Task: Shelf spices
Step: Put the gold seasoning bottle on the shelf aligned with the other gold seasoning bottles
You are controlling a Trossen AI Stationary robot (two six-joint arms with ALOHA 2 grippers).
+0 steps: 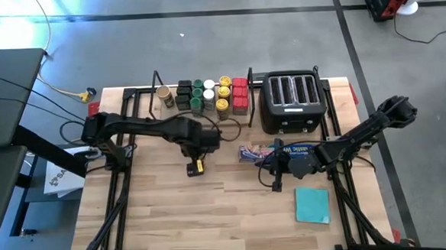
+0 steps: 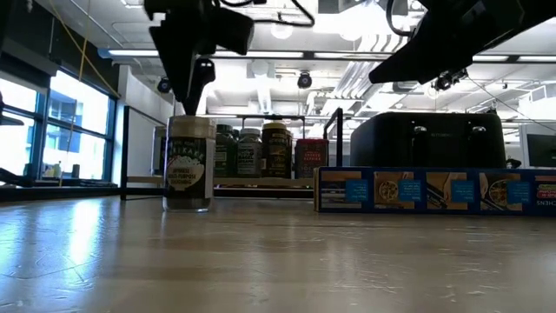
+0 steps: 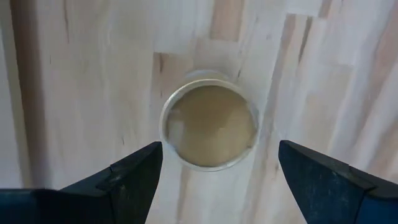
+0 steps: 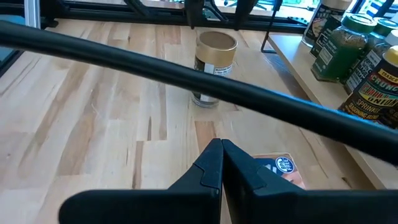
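Left wrist view shows the left gripper [image 3: 217,171] with fingers spread wide directly above a tan-lidded jar [image 3: 210,124] standing alone on the table [image 1: 212,210], apart from the shelf [image 1: 168,106]. Right gripper [image 4: 221,162], fingers pressed together, hovers by the blue box [image 1: 285,149].
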